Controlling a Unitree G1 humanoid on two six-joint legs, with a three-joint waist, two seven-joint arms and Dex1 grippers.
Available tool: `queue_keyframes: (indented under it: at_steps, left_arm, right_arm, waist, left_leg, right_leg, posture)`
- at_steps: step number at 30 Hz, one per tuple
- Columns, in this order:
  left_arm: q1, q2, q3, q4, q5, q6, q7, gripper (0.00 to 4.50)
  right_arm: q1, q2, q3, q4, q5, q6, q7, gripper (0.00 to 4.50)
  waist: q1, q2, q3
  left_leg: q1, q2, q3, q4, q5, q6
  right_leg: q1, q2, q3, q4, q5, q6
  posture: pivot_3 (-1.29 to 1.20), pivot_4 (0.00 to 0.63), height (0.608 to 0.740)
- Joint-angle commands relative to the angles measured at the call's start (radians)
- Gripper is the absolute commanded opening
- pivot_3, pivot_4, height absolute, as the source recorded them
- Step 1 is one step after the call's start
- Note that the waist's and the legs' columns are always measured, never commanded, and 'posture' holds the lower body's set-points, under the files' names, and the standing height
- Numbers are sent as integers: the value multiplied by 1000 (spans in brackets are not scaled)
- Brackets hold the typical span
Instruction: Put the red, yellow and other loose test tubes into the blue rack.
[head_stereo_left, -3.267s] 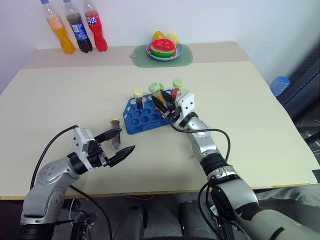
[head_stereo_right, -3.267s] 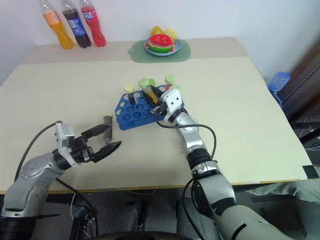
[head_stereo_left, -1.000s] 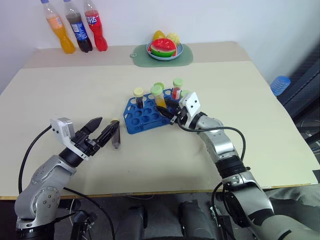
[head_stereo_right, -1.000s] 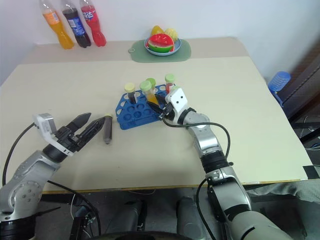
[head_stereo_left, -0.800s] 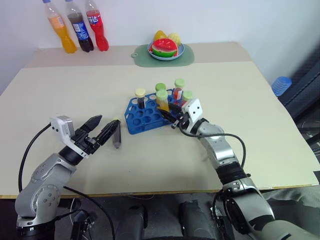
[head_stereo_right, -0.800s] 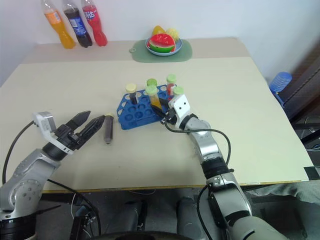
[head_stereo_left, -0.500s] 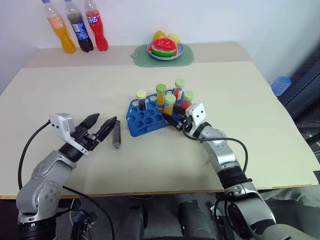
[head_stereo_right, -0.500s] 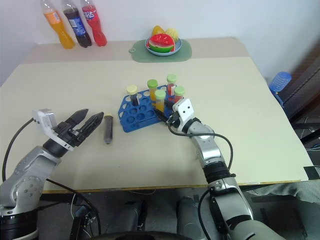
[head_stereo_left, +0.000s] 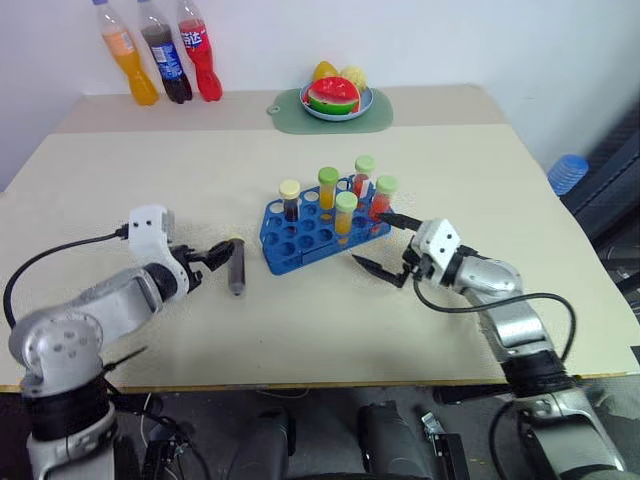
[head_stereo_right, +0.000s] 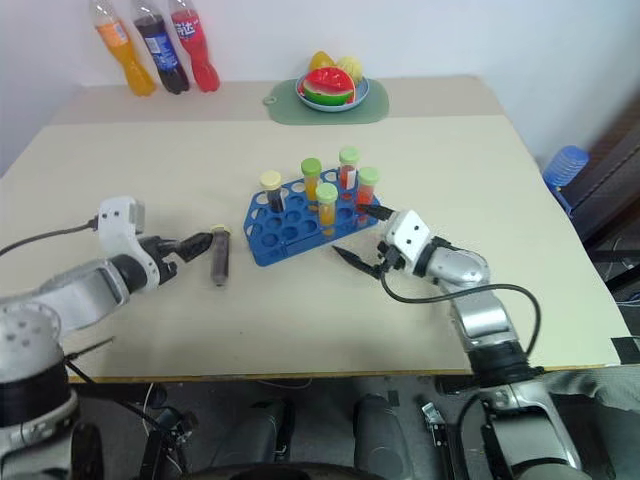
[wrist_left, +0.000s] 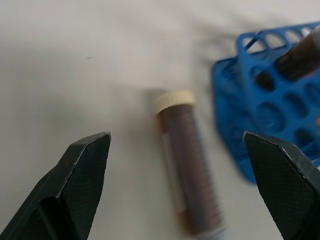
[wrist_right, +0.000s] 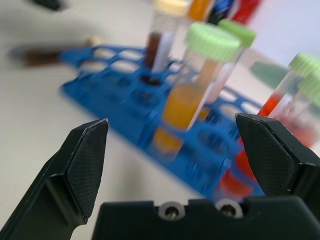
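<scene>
Backing away from the blue rack (head_stereo_left: 322, 230), the right gripper (head_stereo_left: 385, 247) is now hanging spread and empty just beside it. Left gripper (head_stereo_left: 207, 262) is gaping wide before the brown tube (head_stereo_left: 236, 271) lying loose on the table (head_stereo_left: 450, 170). Five capped tubes (head_stereo_left: 346, 212) are standing in the rack.

A staged robot test room: a plain beige table (head_stereo_left: 420, 330) against a white wall, set with soda bottles (head_stereo_left: 160, 50), toy fruit on a plate (head_stereo_left: 335, 97) and a blue rack (head_stereo_left: 310, 232) of test tubes (head_stereo_left: 345, 212).
</scene>
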Motion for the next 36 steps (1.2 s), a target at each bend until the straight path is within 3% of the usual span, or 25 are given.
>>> queue_keyframes:
  at_steps: [1, 8, 12, 15, 21, 24, 27, 29, 31, 33, 35, 36]
  left_arm:
    - [-85, -20, -15, 120, -232, 6, 308, 4420]
    - [-193, 43, -284, 309, -650, -206, 826, 4420]
    - [-236, 38, -366, 385, -702, -278, 967, 4420]
    - [-260, 42, -410, 431, -702, -290, 1007, 3620]
    - [-262, 74, -460, 480, -702, -296, 1006, 831]
    - [-230, 102, -452, 444, -702, -289, 959, 801]
    - [-186, 178, -410, 308, -662, -244, 731, 801]
    - [-145, 243, -377, 182, -497, -242, 451, 801]
    - [6, 351, -289, -8, -319, -303, -64, 801]
    - [141, 432, -214, -85, -188, -383, -454, 801]
    - [200, 490, -237, -89, 10, -523, -656, 801]
    - [194, 471, -247, -81, 64, -581, -720, 801]
  right_arm:
    - [25, -57, -43, -103, 66, 44, 66, 4475]
    - [39, -88, -59, -147, 80, 80, 79, 4475]
    - [38, -84, -60, -171, 79, 99, 71, 4475]
    - [41, -81, -59, -183, 76, 106, 65, 4500]
    - [59, -77, -58, -199, 72, 110, 51, 4500]
    - [67, -77, -59, -199, 72, 109, 46, 4500]
    - [79, -83, -70, -197, 76, 107, 44, 4500]
    - [90, -88, -81, -197, 77, 105, 42, 4500]
    - [110, -92, -102, -208, 85, 112, 34, 4500]
    - [128, -91, -118, -217, 90, 120, 23, 4500]
    - [144, -85, -126, -221, 89, 126, 12, 4500]
    - [153, -80, -129, -222, 90, 131, 3, 4500]
  waist:
    - [-1, -1, 0]
    - [7, -1, 0]
    - [9, -1, 0]
    - [9, -1, 0]
    - [7, -1, 0]
    - [4, -1, 0]
    - [-1, -1, 0]
    - [1, -1, 0]
    - [-2, -1, 0]
    - [-4, 0, 0]
    - [3, 0, 0]
    - [9, 0, 0]
  left_leg:
    - [0, 0, 0, 0, 0, 0]
    - [0, 0, 0, 0, 0, -1]
    - [0, -2, 0, 0, 4, -7]
    - [0, -2, 1, -1, 4, -8]
    - [0, -2, 1, -1, 4, -8]
    - [0, -2, 1, -1, 4, -8]
    - [0, -2, 2, -1, 4, -8]
    - [0, -1, 3, -2, 5, -8]
    - [-1, -1, 5, -2, 5, -9]
    - [-1, -1, 7, -4, 5, -9]
    - [-1, -1, 7, -5, 4, -7]
    - [-1, 0, 7, -4, 2, -4]
  right_leg:
    - [0, 0, 0, 0, 0, 0]
    - [-1, -1, 1, 0, 0, 0]
    - [-1, -2, 1, 0, 0, 0]
    - [-1, -2, 1, 0, 0, 0]
    - [-1, -1, 1, 0, 0, 0]
    - [-1, -1, 1, 0, 0, 0]
    - [-1, -1, 1, 0, 0, 0]
    - [-2, 0, 1, 0, 0, 0]
    - [-2, 0, 1, -1, 0, 0]
    - [-2, 0, 1, -2, 0, -1]
    - [-2, 0, 1, -3, -1, -2]
    - [-1, 0, 1, -3, -2, -4]
  posture:
    - [0, 150, 740]
    - [0, 150, 740]
    - [0, 150, 740]
    - [0, 150, 740]
    - [0, 150, 740]
    - [0, 150, 740]
    - [0, 150, 740]
    - [0, 150, 740]
    - [0, 150, 740]
    - [0, 150, 740]
    - [0, 150, 740]
    - [0, 150, 740]
